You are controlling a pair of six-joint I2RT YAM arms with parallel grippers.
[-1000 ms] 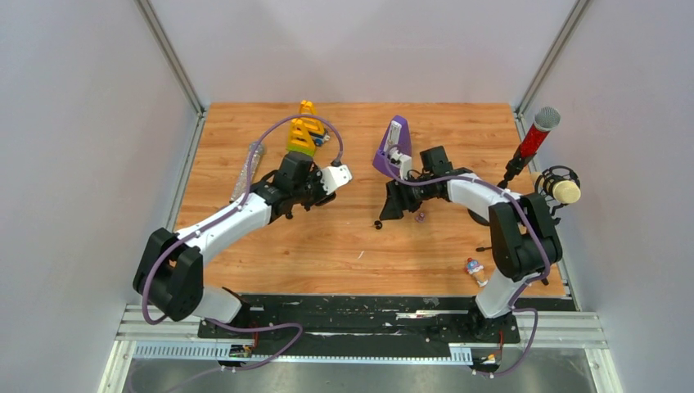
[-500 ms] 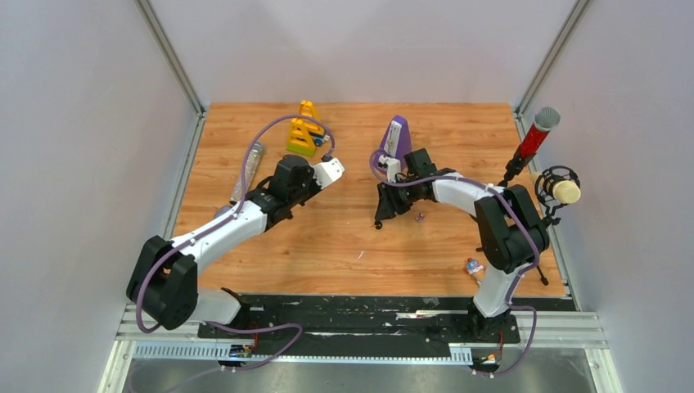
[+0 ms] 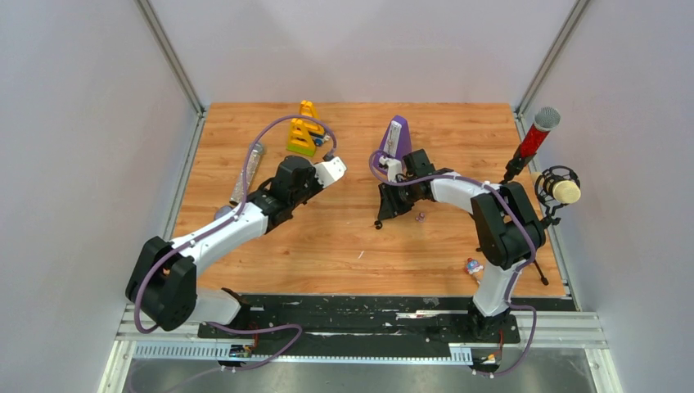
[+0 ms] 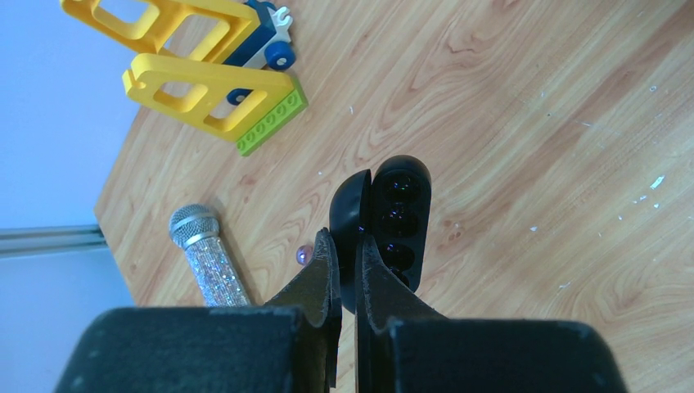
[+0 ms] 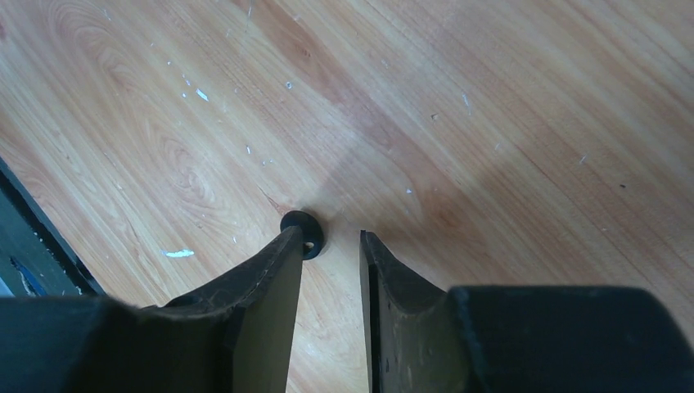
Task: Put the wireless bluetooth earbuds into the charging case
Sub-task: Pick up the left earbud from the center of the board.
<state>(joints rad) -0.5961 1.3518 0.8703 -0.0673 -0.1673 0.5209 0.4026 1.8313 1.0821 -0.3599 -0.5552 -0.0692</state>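
Though our right gripper (image 5: 331, 239) stands partly open at lower centre, the bud (image 5: 301, 232) sits against the tip of the finger on the frame's left, not between the jaws. Closing may flick it away. Farther up the table, our left gripper (image 4: 348, 246) pinches the open case (image 4: 391, 221) mid-frame.

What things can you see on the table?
earbud: one seen, black, table middle
charging case: one, black, open, gripped
toy blocks: one pile, mostly yellow, far left
glitter microphone: one, silver, left edge
beads: two seen, purple, near the arms
wedge: one, purple, far middle
stand microphones: two, red, black, right edge
small toy: one, colourful, near right
table: one, wooden
left gripper: black, shut on the case
right gripper: black, open, beside the earbud
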